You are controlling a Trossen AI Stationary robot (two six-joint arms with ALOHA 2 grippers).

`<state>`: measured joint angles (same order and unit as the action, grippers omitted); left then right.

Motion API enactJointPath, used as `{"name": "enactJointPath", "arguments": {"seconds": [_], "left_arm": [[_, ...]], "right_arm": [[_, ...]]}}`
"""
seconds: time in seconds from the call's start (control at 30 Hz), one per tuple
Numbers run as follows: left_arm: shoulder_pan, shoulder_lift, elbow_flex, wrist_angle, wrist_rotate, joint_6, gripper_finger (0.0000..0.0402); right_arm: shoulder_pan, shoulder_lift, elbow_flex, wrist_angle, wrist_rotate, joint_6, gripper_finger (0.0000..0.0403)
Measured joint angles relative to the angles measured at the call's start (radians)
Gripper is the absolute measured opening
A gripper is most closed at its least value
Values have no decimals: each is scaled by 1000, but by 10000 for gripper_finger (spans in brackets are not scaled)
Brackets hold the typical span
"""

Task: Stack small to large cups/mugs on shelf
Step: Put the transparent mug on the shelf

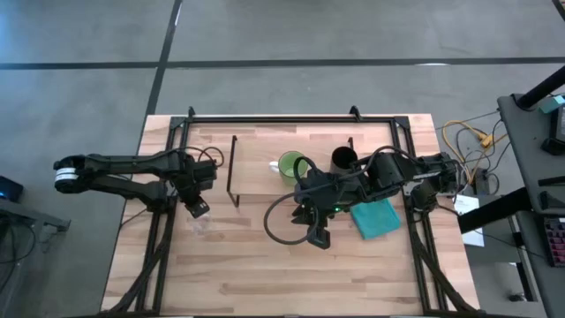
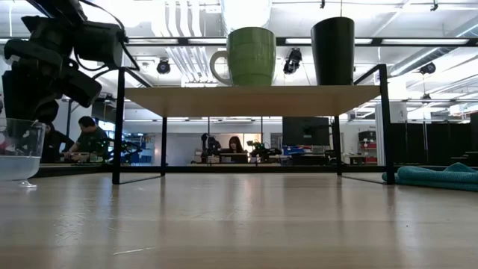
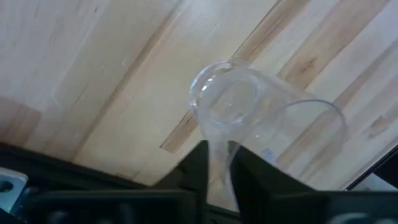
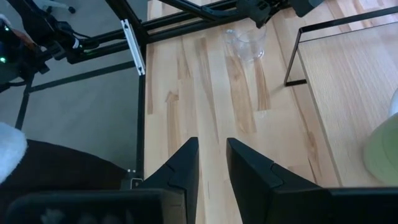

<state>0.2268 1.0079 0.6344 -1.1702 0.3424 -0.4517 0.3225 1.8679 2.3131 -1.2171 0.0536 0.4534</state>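
Last of three placements in hand, by the look of things: light-green mug (image 2: pixel 250 56) and black cup (image 2: pixel 332 51) already standing upright and slightly apart on the shelf (image 2: pixel 254 100), mug toward the left-arm side, black cup toward the right. Only the small clear glass cup (image 3: pixel 249 118) left, down on the desk (image 1: pixel 265 265) beside the shelf's left end. Left gripper (image 1: pixel 196 208) at the glass, jaws closing on its near wall, one finger inside the rim and one outside, as seen in the left wrist view; glass base apparently on or only just off the desk in the low view, hard to say which. Next move likely to call for a lift clear of the board's edge, a carry across to the open stretch of shelf on the mug's free side, and a gentle upright set-down to complete the small-to-large row; thin rim pinch liable to let the glass swing or slip, so slow travel advised. Right gripper (image 1: pixel 317 237) waiting over the desk in front of the shelf, jaws released and holding nothing. Glass visibly without contents; insides of mug and black cup not clearly shown.
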Motion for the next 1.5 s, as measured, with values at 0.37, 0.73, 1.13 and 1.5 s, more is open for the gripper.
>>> {"name": "enactJointPath", "arguments": {"seconds": [0.37,0.73,1.13,1.5], "left_arm": [[0,-22,210,-92,15,83,1],[-1,70,733,-184,-143,163,0],[0,378,1058,-374,-339,715,0],[2,569,1216,-377,-341,935,0]], "right_arm": [[0,0,0,1,0,-9,77],[-6,0,0,3,39,-120,77],[-7,0,0,2,238,-91,77],[-7,0,0,1,237,-94,77]]}}
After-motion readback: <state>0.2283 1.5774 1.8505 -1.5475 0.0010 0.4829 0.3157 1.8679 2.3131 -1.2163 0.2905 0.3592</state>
